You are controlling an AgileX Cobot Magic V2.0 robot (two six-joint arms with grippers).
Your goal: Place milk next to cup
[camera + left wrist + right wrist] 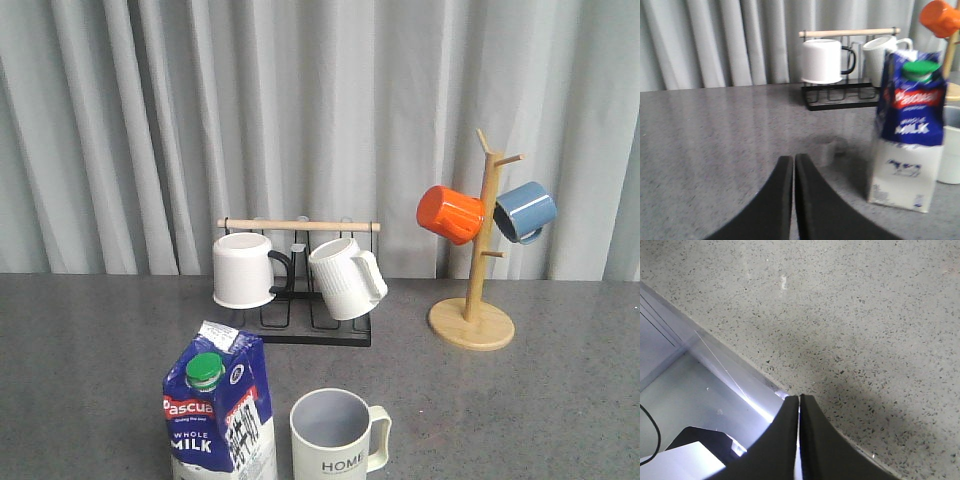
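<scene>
The milk [220, 412], a blue and white carton with a green cap, stands upright near the table's front edge. The cream cup [338, 435] with "HOME" lettering stands close beside it, on its right, handle to the right. In the left wrist view the milk [909, 135] stands ahead and to one side of my left gripper [793, 159], which is shut and empty over bare table; a sliver of the cup [950, 150] shows behind the carton. My right gripper [799, 399] is shut and empty over the table's edge. Neither gripper shows in the front view.
A black rack [300, 320] with a wooden bar holds a plain white mug [245, 270] and a ribbed white mug [345, 278]. A wooden mug tree [475, 300] at the right carries an orange mug [450, 214] and a blue mug [524, 211]. Grey curtain behind.
</scene>
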